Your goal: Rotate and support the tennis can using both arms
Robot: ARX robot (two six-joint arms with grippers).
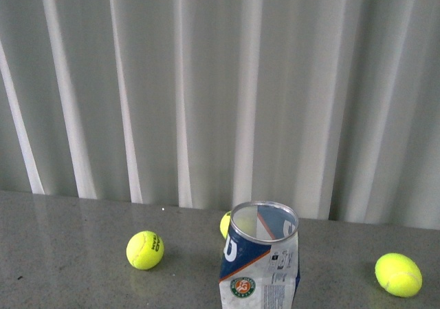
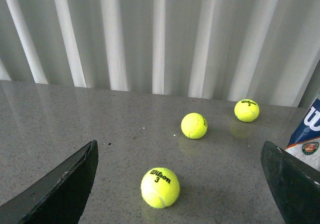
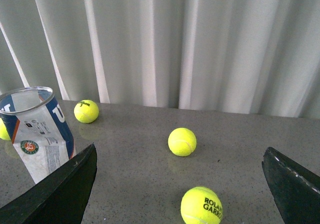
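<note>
The tennis can stands upright near the front middle of the grey table, open silver rim up, navy-white-orange label and round green-orange logo facing me. Neither arm shows in the front view. In the left wrist view the can is at one edge, just beyond one black finger; my left gripper is open and empty over a yellow ball. In the right wrist view the can stands beside one finger; my right gripper is open and empty.
Yellow tennis balls lie on the table: one left of the can, one behind it, one at the right. A ball lies between my left fingers, another between my right fingers. White curtain behind.
</note>
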